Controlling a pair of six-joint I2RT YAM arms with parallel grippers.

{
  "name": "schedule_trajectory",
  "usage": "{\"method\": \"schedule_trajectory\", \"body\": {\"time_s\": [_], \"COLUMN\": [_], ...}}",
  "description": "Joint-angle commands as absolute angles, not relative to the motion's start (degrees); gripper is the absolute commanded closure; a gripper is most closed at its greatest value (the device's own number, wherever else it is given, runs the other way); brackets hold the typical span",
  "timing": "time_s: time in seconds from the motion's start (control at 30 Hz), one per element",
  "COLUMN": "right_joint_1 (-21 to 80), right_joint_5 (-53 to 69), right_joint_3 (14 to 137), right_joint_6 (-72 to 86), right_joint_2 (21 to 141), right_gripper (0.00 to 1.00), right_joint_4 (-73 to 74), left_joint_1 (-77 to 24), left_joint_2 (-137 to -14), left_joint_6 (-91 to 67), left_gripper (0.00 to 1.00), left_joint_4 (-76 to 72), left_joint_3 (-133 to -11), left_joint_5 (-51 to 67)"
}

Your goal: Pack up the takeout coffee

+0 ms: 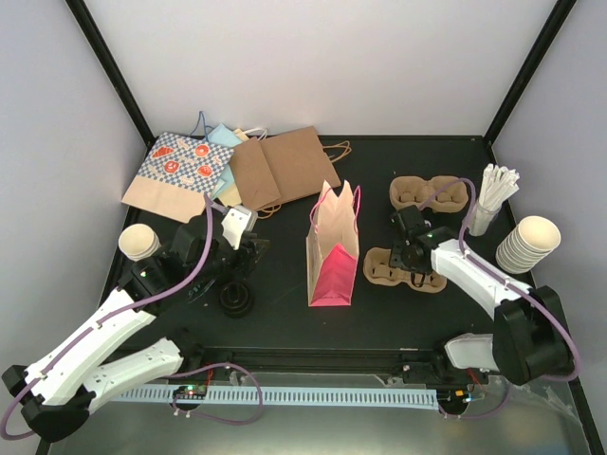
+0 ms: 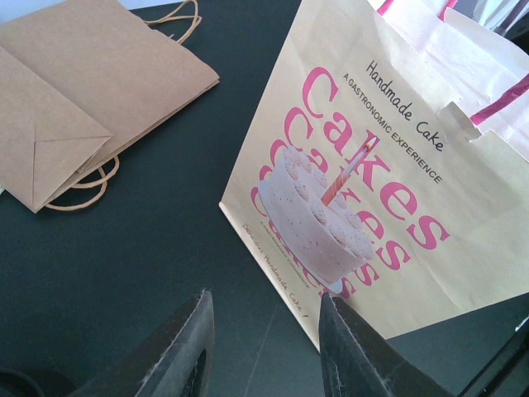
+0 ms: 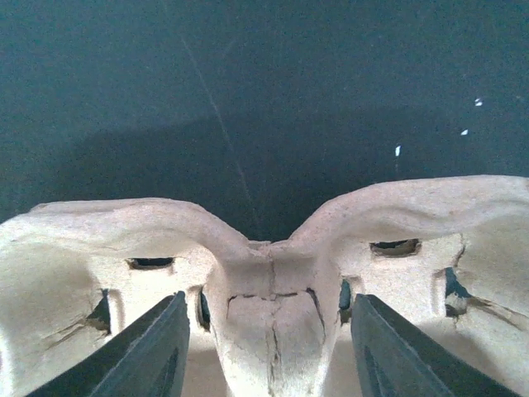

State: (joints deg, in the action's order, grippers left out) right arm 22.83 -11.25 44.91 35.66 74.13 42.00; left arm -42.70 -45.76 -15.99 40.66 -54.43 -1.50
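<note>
As I look down, black tabletop, pale walls, left gripper parted and empty, right gripper parted astride pulp cup carrier.

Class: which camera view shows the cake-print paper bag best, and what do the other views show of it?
Left wrist view: the cake-print bag takes up the right of the frame, lettering readable. Top external shows the bag whole but small, print unreadable. Right wrist shows none of it, only a pulp cup carrier.
</note>
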Motion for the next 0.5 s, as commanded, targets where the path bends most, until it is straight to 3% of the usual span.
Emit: {"method": "schedule_trajectory", "body": {"time_s": [0.0, 0.47], "right_joint_1": [22.8, 22.8], "right_joint_5": [-10.7, -11.8], "right_joint_3": [44.3, 47.3], "right_joint_6": [35.0, 35.1], "right_joint_2": [76.3, 70.9], "right_gripper": [0.44, 0.75], "right_joint_4": [39.9, 45.4], "left_joint_1": [-42.3, -42.3], "left_joint_2": [-45.6, -45.1], "left_joint_6": [-15.0, -15.4], "left_gripper": [0.62, 0.62], "left_joint_4": [40.7, 40.9], "left_joint_3": [-57.2, -56.9], "left_joint_5": [-1.7, -2.3]}}
